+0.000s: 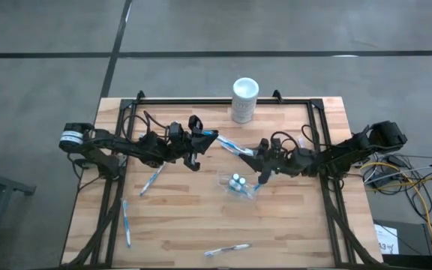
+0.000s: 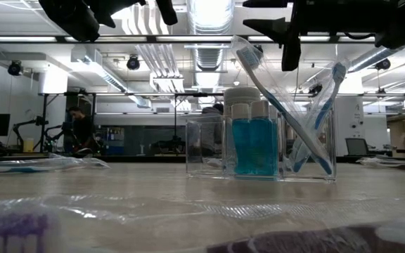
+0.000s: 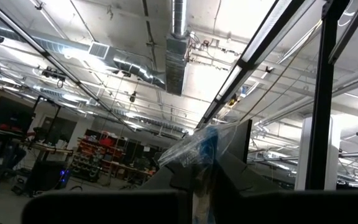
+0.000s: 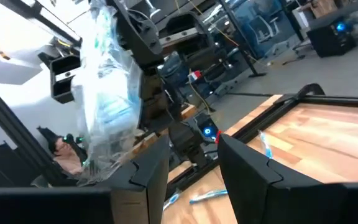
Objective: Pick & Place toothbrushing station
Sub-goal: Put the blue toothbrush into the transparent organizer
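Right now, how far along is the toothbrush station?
Done: the clear holder mid-table already has two tubes and brushes in it. In hand: a wrapped brush spans between the left gripper and right gripper. Left: at least four wrapped brushes lie loose on the table.

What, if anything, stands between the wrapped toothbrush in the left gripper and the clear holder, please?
Nothing visible lies directly between. The left gripper holds the wrapped toothbrush high above and back-left of the clear holder; the open right gripper hovers close beside that path.
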Controlling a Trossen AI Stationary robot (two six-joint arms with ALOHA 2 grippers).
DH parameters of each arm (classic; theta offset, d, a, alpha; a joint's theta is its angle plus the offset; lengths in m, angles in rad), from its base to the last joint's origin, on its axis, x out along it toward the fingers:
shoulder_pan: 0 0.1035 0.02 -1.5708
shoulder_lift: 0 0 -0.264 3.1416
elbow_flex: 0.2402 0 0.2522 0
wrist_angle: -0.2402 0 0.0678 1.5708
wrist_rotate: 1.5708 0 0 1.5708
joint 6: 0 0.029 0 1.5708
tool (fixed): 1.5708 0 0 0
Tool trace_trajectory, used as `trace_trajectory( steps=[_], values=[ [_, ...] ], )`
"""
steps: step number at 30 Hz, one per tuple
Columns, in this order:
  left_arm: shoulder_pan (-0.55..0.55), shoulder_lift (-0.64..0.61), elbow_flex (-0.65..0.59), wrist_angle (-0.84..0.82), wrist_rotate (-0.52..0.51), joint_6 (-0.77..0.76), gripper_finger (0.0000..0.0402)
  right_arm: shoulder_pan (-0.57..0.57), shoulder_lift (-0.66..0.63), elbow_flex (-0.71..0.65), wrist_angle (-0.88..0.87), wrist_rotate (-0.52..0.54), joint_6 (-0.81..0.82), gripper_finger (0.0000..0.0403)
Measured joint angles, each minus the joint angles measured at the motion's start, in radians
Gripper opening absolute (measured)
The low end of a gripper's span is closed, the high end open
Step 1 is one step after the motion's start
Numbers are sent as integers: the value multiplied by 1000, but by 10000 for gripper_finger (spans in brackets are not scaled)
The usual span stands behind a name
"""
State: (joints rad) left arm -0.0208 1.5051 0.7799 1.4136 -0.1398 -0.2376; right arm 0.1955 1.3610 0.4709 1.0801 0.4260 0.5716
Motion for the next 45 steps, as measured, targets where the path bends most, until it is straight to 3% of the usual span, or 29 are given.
trace_trajectory(
  steps=[21, 45],
  values=[
    [0, 0, 0, 2, 1, -3, 27, 1, -68, 40, 108, -4, -284, 132],
    [0, 0, 0, -5, 6, -24, 27, 1, -72, 114, 100, -7, -384, 123]
  ],
)
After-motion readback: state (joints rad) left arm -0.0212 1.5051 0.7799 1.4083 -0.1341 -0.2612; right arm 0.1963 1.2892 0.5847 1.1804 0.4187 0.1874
